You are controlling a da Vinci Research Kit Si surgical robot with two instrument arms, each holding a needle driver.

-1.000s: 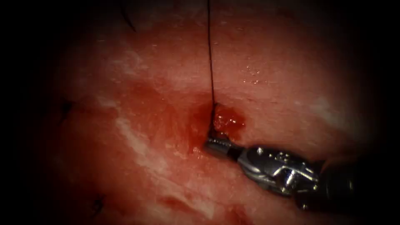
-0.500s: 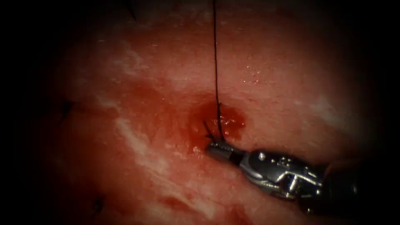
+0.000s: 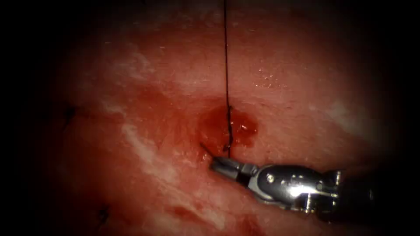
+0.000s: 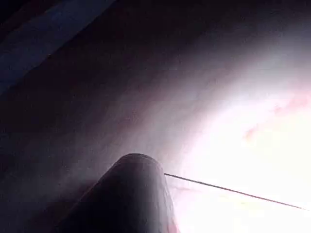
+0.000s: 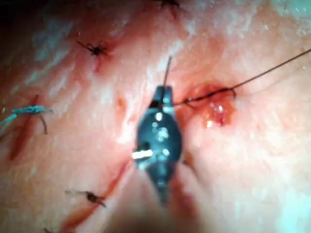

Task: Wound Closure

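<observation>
At five o'clock from the red fluid (image 3: 229, 129), the thread (image 3: 226, 70) is gripped by the right tool (image 3: 217, 162), jaws closed; the left tool's jaws cannot be judged.

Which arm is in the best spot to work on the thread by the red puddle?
Right, probably. Its tool sits just below the red fluid on the tissue, jaws apparently shut on the thread there. From there the thread runs taut, straight up the endoscope view.

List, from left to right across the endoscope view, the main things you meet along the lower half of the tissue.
Pale whitish streak in the tissue → short dark thread tail → right tool's metal jaws → its shiny silver wrist.
</observation>
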